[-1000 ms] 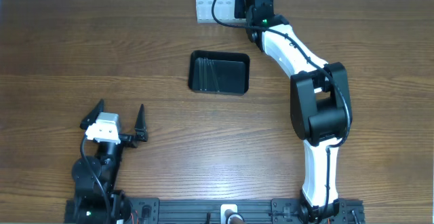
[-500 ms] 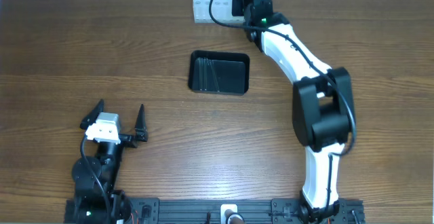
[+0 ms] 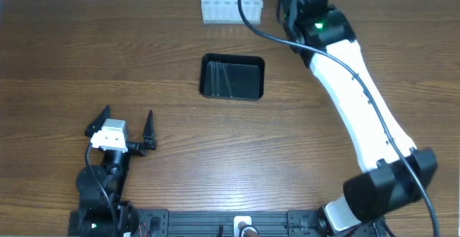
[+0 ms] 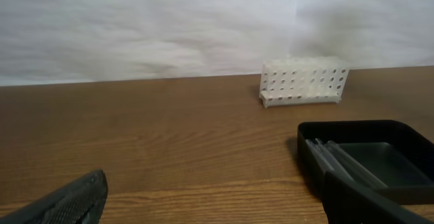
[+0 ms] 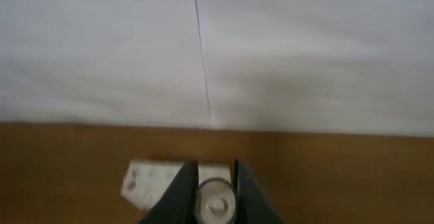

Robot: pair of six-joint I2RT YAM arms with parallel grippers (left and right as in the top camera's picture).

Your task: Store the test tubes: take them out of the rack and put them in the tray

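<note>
Brown wood-grain desk (image 3: 72, 50) runs back to a plain white wall (image 5: 305, 47), and the work sits near its far edge. The right hand (image 5: 214, 183) is closed to a narrow gap around a test tube (image 5: 215, 200), one finger on each side, with the tube's round end facing the wrist camera. Gripping it along its axis like this suits a straight pull out of a hole. Just behind the fingers lies the white rack (image 3: 231, 7), and in the top view the hand is at the rack's right end. Whether the tube's lower end is clear of its hole I cannot tell. The rack stands with a long side toward the arms, so the right arm is stretched nearly full length to reach it.

Nearer the arms, just in front of the rack, sits the black tray (image 3: 233, 57), open side up, with several clear tubes (image 3: 223, 77) lying side by side on its floor. That close spacing keeps the carry short. I judge the storing well under way, with this tube next to go in. Placing it will call for tilting it flat to lie alongside the others.

Well apart, at the near left of the desk, the left hand (image 3: 128, 115) is spread wide and holds nothing. It sits low by its own base, out of the right arm's path.
</note>
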